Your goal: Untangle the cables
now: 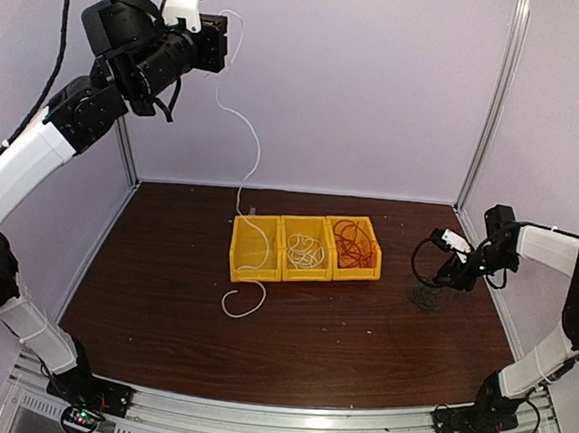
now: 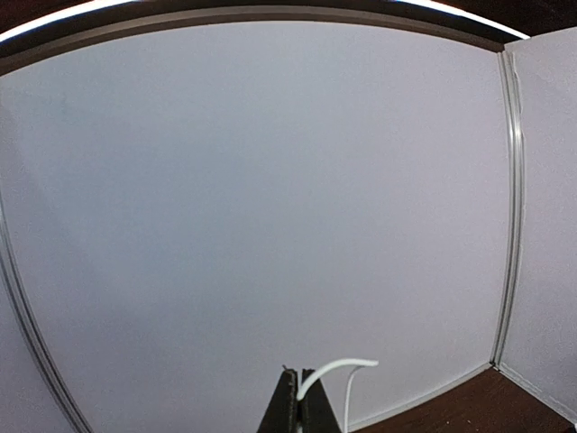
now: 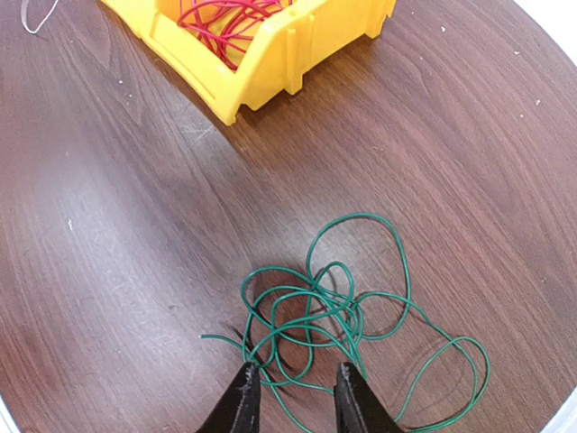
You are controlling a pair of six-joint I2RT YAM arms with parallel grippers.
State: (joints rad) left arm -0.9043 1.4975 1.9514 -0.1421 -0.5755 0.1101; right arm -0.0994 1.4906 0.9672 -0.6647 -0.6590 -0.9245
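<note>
White cable [image 2: 338, 364] held high to hang free.
Left end effector [image 2: 298, 401] clamps it; right end effector [image 3: 296, 401] gapes above green cable [image 3: 329, 302].

dark wood table [image 1: 163, 297]; 3 yellow bins [image 1: 305, 274] side by side mid-table; green cable tangle [image 3: 329, 302] to the right; white cable [image 1: 239, 317] loops in front of left bin

The table [image 3: 108, 225] looks like dark wood, its grain visible under a soft sheen, and the yellow bin [image 3: 261, 72] on it is smooth, glossy plastic. The green cable [image 3: 361, 298], red cable [image 3: 221, 23] and white cable [image 2: 338, 365] have smooth, plastic-looking coats. The walls [image 2: 270, 180] are matt, and their posts [image 1: 494, 102] look like brushed metal.
</note>
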